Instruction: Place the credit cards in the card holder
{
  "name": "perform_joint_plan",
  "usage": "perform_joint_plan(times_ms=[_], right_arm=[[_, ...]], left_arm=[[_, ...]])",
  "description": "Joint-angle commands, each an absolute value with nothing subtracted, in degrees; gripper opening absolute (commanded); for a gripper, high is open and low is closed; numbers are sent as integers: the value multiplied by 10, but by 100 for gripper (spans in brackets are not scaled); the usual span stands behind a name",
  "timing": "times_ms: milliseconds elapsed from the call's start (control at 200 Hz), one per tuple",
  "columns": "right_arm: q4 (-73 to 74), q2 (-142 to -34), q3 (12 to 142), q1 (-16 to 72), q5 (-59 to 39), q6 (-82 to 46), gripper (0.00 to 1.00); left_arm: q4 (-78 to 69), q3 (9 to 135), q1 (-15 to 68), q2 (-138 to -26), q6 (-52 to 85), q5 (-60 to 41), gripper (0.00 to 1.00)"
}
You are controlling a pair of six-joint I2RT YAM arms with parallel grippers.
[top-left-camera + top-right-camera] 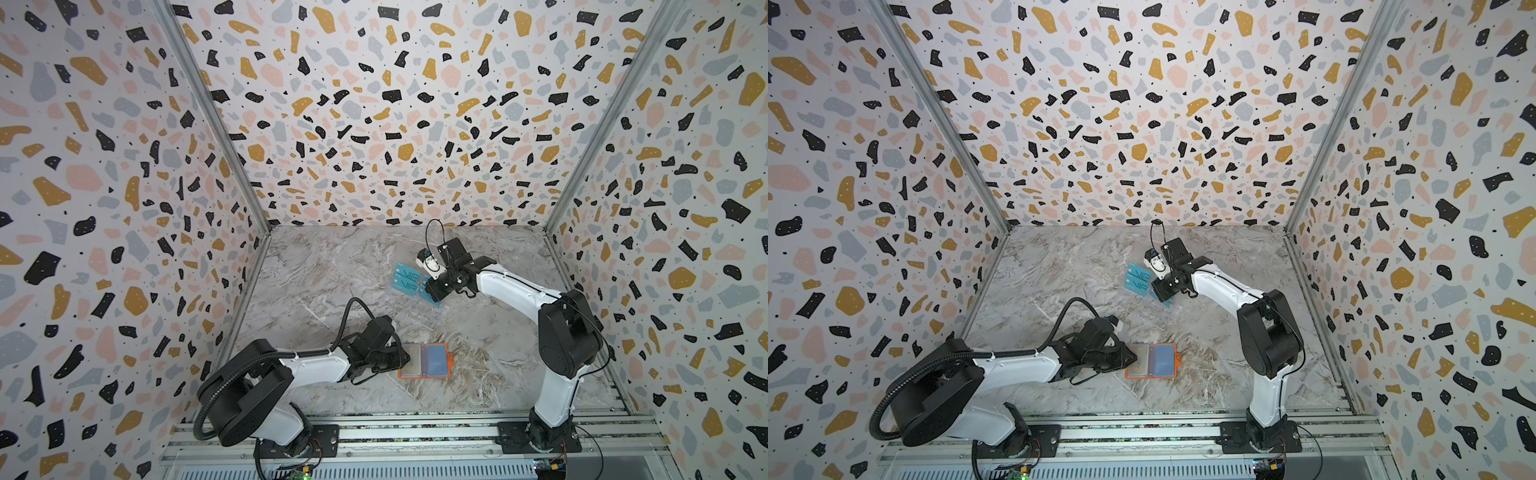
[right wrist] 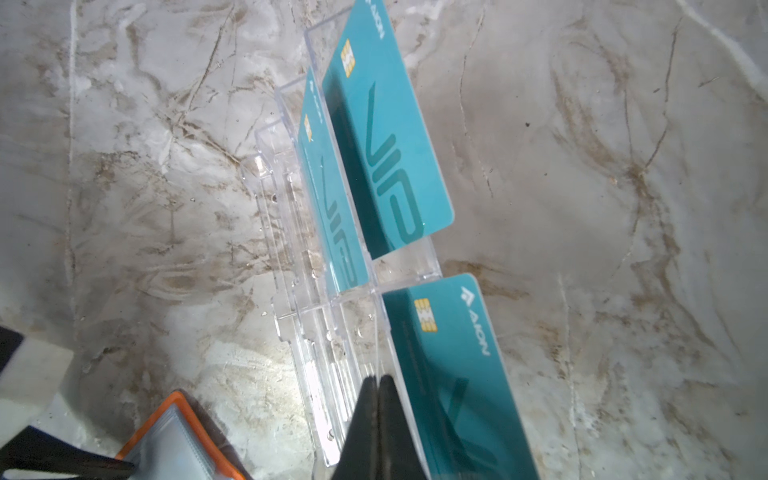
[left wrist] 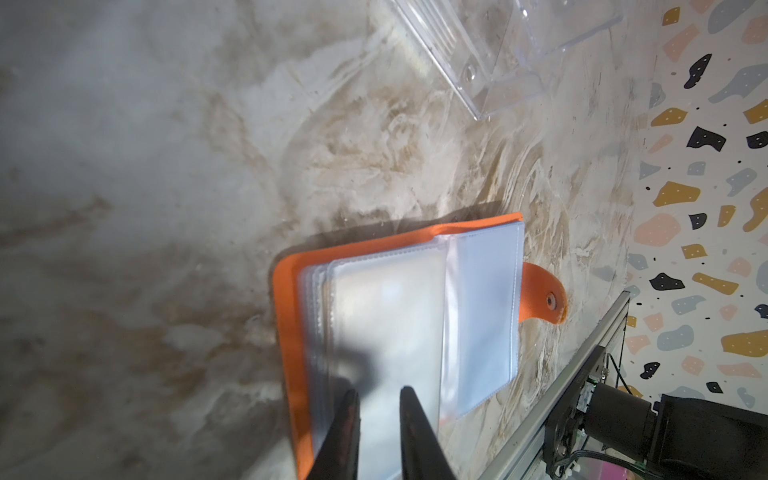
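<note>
We see the left gripper (image 1: 405, 358) low and a bit left of the middle in both top views. Its tips sit at the left edge of the holder (image 1: 436, 360). In the left wrist view its two fingers (image 3: 415, 436) are a little apart over a clear sleeve (image 3: 386, 324), and we see nothing pinched between them. We cannot tell if they press on it. The holder lies open and flat on the table (image 1: 332, 270), low in the middle, with its tab (image 1: 450, 360) sticking out on its right in the top views. Higher in the frame, above it, stands the clear rack (image 2: 286, 249). Four blue cards (image 2: 390, 137) stand upright in it; two show the word VIP. The right gripper (image 1: 432, 297) is at the rack, just right of the middle in both top views. Its fingers are pressed tight together, with a thin card edge-on between them. They are just beside another card.
</note>
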State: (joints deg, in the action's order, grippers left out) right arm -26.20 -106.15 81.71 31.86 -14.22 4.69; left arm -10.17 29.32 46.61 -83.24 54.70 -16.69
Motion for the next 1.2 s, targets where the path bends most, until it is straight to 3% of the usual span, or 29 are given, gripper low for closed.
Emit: perform_joint_plan(times_ms=[0,521,891,1196], right_arm=[[-270,-1042,852,322,-141,55,0],[-242,-933,829,321,-188,14,0],[-28,-771,510,314,-390,-281,0],[134,-729,293,321,-404,-451,0]], left_arm=[[-87,286,465,-832,548,-163,21],[-75,293,466,-829,542,-155,21],[-70,292,465,-827,539,-156,21],[-65,291,465,-826,537,-156,21]])
